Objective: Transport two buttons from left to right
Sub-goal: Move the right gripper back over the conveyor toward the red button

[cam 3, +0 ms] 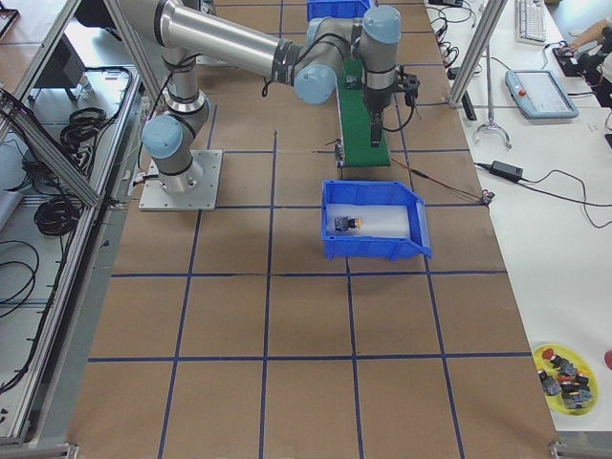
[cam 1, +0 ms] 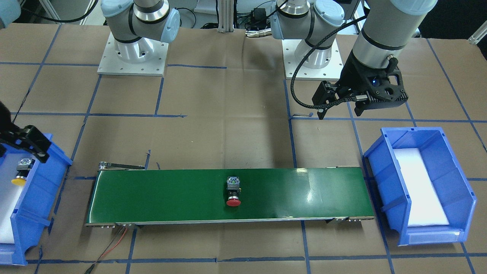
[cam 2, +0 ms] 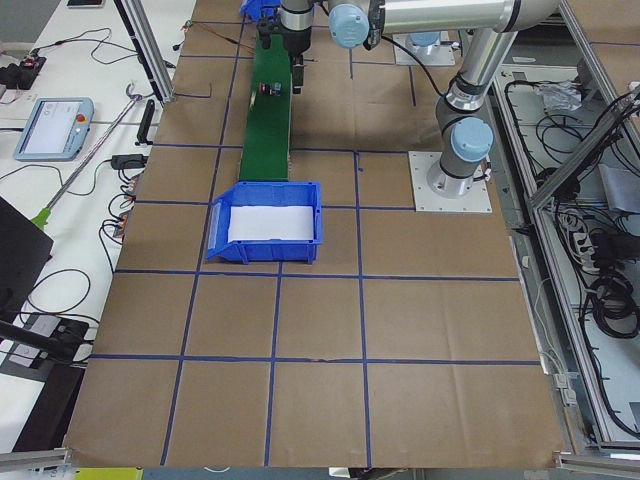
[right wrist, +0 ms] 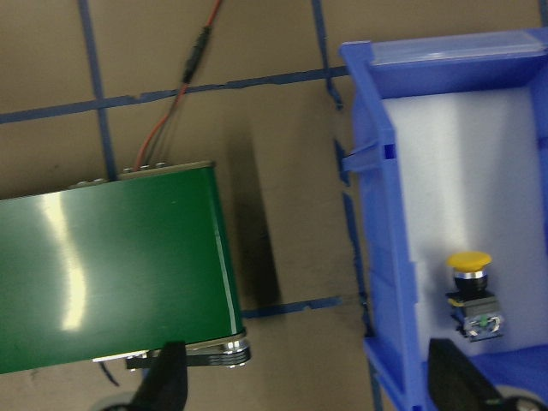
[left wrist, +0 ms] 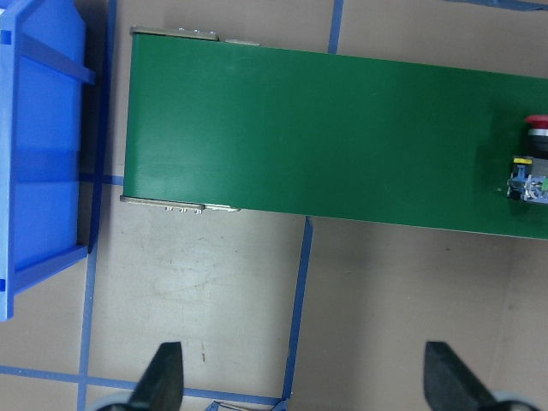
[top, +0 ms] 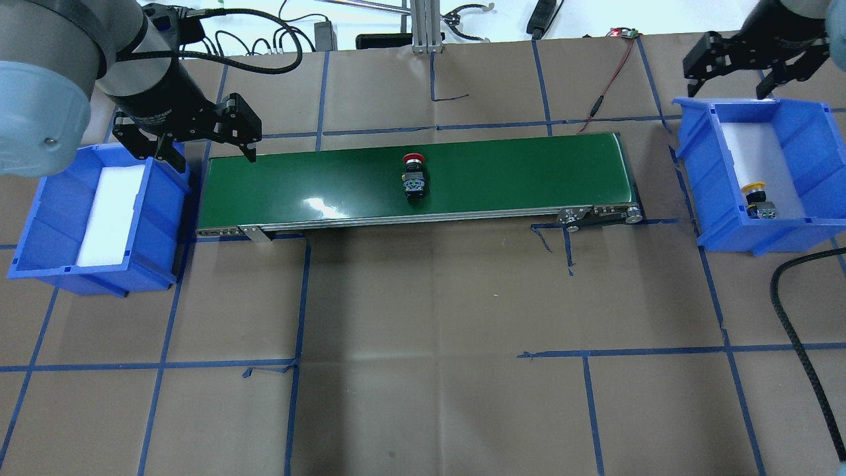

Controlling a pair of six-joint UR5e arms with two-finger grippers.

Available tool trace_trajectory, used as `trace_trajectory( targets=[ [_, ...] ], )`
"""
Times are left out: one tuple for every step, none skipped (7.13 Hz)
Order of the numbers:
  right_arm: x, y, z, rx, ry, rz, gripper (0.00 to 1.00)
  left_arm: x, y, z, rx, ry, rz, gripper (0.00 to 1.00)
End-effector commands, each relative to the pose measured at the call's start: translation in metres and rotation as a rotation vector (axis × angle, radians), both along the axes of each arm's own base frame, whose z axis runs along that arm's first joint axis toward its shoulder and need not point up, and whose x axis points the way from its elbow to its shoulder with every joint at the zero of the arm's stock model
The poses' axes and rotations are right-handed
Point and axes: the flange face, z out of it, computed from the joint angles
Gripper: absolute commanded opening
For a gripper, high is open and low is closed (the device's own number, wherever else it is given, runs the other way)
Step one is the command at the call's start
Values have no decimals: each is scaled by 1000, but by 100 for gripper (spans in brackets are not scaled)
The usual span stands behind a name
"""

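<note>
Robotics lab; teach pendant (cam 2: 48,128), cables (cam 2: 608,300), aluminium framing (cam 2: 149,55).

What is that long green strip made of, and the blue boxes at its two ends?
The green strip looks like smooth rubber or PVC belting: glossy, with bright light reflections on it. The blue boxes seem moulded plastic: ribbed walls, even colour, slight sheen. The white pad inside each may be foam; hard to tell.

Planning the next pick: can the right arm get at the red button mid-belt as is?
Probably yes. The red button lies alone on the green belt, nothing over it; the right gripper hangs open over the blue bin's far rim, with bare belt between.
</note>
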Motion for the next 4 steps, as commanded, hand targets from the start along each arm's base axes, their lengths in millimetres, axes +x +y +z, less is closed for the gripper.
trace_trajectory(
  targets=[
    [89, 7, 2, -3, -21, 29, 100, 0, -1, 0, 0, 1, 0, 100],
    [107, 8, -2, 0, -20, 58, 100, 1, -1, 0, 0, 1, 0, 100],
    [115, 8, -5, 4, -20, 70, 100, 1, -1, 0, 0, 1, 0, 100],
    [115, 7, -5, -1, -24, 69, 100, 1, -1, 0, 0, 1, 0, 100]
  ],
)
